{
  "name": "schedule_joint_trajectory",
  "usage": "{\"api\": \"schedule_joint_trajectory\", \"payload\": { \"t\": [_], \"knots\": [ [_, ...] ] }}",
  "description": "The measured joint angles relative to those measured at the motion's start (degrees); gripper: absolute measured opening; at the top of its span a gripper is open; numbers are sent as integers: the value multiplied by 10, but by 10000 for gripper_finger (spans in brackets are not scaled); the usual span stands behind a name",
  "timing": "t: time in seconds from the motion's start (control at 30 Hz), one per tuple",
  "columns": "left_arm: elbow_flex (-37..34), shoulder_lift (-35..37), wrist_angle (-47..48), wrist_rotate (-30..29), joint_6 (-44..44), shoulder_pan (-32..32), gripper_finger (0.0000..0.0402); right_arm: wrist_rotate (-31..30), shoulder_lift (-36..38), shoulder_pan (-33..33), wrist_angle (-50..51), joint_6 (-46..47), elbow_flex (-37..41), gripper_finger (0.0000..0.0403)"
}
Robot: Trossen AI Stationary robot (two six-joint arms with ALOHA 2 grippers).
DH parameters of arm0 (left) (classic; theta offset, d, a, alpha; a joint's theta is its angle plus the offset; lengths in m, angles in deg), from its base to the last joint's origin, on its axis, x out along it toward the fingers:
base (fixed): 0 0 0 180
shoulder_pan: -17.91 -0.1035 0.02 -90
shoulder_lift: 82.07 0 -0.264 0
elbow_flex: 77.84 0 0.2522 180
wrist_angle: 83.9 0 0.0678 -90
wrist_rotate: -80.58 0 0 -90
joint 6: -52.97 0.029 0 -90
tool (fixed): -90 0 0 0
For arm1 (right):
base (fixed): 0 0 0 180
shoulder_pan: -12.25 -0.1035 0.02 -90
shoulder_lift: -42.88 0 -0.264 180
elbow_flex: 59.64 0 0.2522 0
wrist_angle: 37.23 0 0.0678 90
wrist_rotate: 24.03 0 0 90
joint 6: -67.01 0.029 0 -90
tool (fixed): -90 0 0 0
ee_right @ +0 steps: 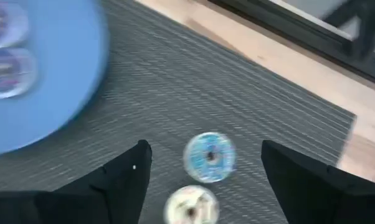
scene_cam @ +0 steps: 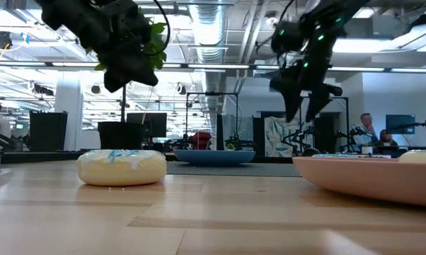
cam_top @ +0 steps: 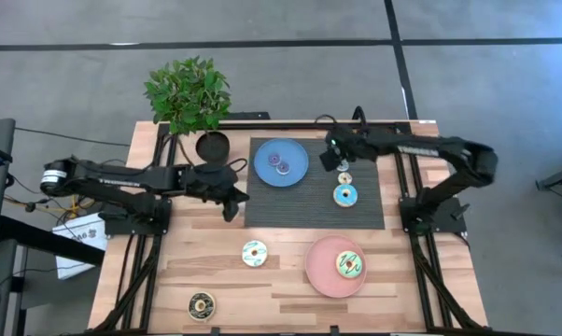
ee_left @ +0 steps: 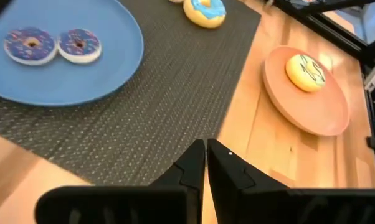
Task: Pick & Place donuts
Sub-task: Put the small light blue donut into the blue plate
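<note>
The right gripper (ee_right: 203,163) hangs with its fingers spread wide over the dark woven mat (ee_right: 175,93), above a tiny blue-iced donut (ee_right: 210,155) and a tiny beige donut (ee_right: 190,205). Farther off, two purple donuts (cam_top: 280,162) sit on the round blue plate (cam_top: 295,173). The left gripper (ee_left: 206,163), fingers pressed together, hovers empty at the mat's edge.

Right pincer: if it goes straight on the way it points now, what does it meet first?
Probably the small blue donut: it lies on the dark mat between the open fingers of the right pincer, with a small cream donut beside it. Height above them is unclear.
</note>
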State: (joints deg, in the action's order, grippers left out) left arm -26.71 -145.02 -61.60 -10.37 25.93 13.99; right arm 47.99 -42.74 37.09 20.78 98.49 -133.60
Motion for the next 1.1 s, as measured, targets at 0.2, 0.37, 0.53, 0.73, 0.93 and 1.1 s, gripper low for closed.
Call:
{"api": "schedule_joint_trajectory", "payload": {
  "t": [0.2, 0.37, 0.53, 0.73, 0.93, 1.1],
  "knots": [
    [0, 6, 3, -8, 2, 3, 11, 53, -54, 29, 43, 2, -27, 299],
    [0, 5, 3, -9, 3, 3, 11, 82, -92, 47, 47, 6, -27, 299],
    [0, 5, 8, -9, 7, 3, 11, 88, -130, 60, 43, 0, -27, 299],
    [0, 5, 11, -9, 3, 3, 11, 118, -178, 77, 42, 2, -26, 299],
    [0, 5, 11, -9, -5, 4, 11, 119, -197, 81, 19, 0, -26, 289],
    [0, 5, 11, -10, -5, 4, 11, 119, -193, 80, 3, 0, -25, 269]
  ]
}}
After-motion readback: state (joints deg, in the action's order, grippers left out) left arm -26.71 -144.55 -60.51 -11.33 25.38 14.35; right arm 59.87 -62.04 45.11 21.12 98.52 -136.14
